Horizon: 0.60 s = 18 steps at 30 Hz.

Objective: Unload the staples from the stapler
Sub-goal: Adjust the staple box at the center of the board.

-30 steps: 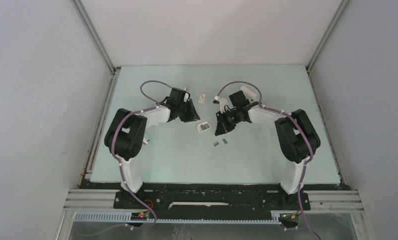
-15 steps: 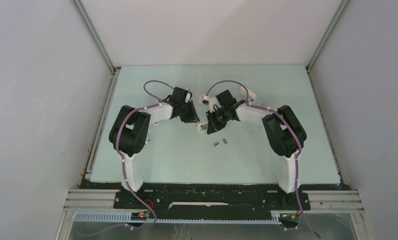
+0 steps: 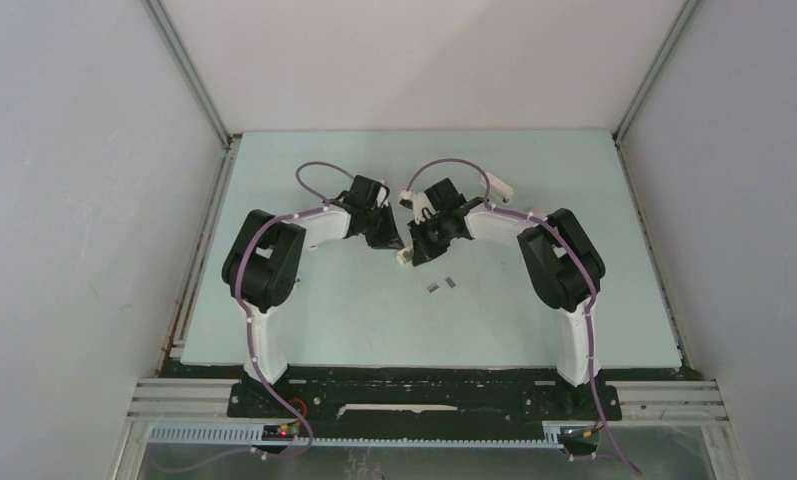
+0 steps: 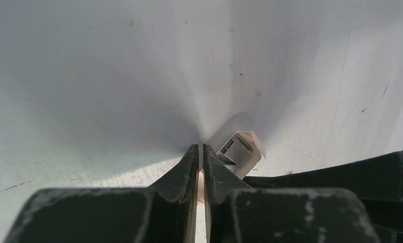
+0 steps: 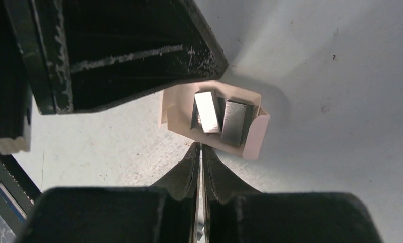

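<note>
Both arms have swung inward onto the small white cardboard box (image 5: 255, 136) of silvery metal staples (image 5: 208, 111). Left claw (image 4: 199, 147) and right claw (image 5: 199, 146) look closed at its rim, probably steadying it.

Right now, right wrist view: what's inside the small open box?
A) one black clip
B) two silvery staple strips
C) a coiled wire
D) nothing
B: the open box holds two silvery staple strips, lying side by side.
</note>
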{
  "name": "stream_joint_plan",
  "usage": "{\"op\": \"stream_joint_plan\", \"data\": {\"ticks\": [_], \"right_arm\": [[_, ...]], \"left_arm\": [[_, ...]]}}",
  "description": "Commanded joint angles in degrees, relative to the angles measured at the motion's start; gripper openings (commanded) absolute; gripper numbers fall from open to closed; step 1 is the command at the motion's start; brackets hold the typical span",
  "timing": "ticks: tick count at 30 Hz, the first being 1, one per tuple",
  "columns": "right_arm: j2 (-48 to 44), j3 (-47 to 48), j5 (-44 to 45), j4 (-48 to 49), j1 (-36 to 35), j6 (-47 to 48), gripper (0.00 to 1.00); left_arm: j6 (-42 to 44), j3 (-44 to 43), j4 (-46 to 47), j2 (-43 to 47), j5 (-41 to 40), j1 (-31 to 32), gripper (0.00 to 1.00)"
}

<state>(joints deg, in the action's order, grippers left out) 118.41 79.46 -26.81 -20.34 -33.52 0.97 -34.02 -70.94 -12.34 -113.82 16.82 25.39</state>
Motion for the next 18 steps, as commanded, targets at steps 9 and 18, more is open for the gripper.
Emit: {"op": "stream_joint_plan", "data": {"ticks": [9, 18], "right_arm": [[1.0, 1.9, 2.3, -0.7, -0.5, 1.3, 0.11], [-3.9, -0.3, -1.2, -1.9, 0.7, 4.7, 0.14]], "left_arm": [[3.0, -2.1, -3.0, -0.7, 1.3, 1.4, 0.12], [1.4, -3.6, -4.4, 0.6, -4.4, -0.3, 0.2]]}}
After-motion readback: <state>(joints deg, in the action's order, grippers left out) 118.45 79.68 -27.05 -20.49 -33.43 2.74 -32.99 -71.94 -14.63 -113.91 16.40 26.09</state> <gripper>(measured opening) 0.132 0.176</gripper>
